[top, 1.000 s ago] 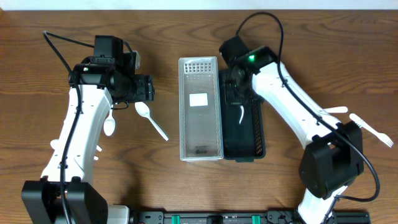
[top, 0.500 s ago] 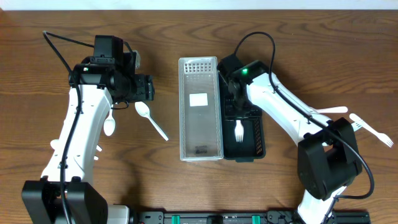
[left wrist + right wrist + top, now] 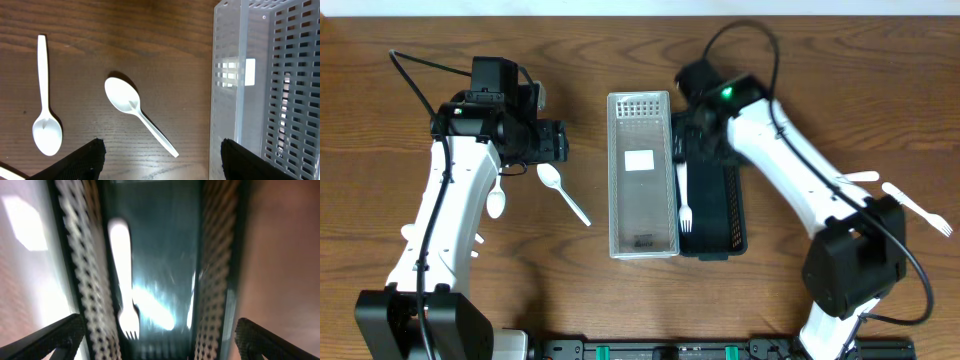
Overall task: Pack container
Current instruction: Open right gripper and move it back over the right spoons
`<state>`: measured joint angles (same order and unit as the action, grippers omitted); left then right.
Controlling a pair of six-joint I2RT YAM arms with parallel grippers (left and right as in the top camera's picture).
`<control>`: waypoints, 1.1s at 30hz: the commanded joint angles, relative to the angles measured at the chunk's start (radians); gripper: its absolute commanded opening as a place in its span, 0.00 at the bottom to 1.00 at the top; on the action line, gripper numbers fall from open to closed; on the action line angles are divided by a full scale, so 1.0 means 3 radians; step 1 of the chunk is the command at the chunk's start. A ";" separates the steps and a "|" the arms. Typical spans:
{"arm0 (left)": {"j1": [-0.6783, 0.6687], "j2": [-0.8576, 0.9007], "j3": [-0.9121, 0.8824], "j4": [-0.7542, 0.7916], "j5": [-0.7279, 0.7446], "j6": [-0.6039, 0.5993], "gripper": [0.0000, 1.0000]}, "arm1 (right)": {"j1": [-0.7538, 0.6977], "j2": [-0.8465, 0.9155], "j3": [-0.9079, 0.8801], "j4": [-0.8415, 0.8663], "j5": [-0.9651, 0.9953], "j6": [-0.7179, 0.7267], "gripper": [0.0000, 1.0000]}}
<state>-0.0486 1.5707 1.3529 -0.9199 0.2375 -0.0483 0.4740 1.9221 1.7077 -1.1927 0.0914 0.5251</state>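
Note:
A clear slotted container (image 3: 642, 215) sits mid-table with a black container (image 3: 725, 215) against its right side. A white fork (image 3: 685, 200) lies loose along the black container's left wall, and shows blurred as the fork (image 3: 122, 275) in the right wrist view. My right gripper (image 3: 698, 138) hangs open over the black container's far end, with nothing between its jaws (image 3: 157, 341). My left gripper (image 3: 558, 140) stands open above the table, left of the clear container (image 3: 250, 90). A white spoon (image 3: 125, 99) lies just ahead of the left gripper (image 3: 162, 161), and a second spoon (image 3: 46, 131) further left.
Two more white forks (image 3: 918, 208) (image 3: 860, 177) lie on the wood at the far right, beside the right arm's base. The second spoon (image 3: 497, 200) is partly under the left arm. A white label (image 3: 639, 160) sits on the clear container's floor.
My right gripper went from shut on the fork to open. The fork dropped into the black container and now lies along its left wall. The left arm has not moved.

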 commanded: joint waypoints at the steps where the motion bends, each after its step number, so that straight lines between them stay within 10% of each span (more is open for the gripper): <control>1: -0.0001 -0.0062 0.0080 -0.0011 0.0018 0.0023 0.76 | -0.0188 -0.0211 0.0504 0.0005 0.0322 -0.0111 0.99; 11: -0.0001 -0.0062 0.0080 -0.0036 0.0018 0.0023 0.76 | -0.1120 -0.0341 0.0829 -0.0266 0.0381 0.1217 0.99; 25: -0.0001 -0.0062 0.0080 -0.0033 0.0018 0.0023 0.76 | -0.1762 -0.0323 -0.0201 -0.0173 0.0281 0.3126 0.99; 33: -0.0001 -0.0062 0.0080 -0.0034 0.0018 0.0023 0.77 | -0.1909 -0.0322 -0.0963 0.0473 0.0276 0.3184 0.98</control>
<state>-0.0486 1.5707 1.3533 -0.9257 0.2371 -0.0483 -0.0765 1.8229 1.4624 -1.0718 0.1650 1.4235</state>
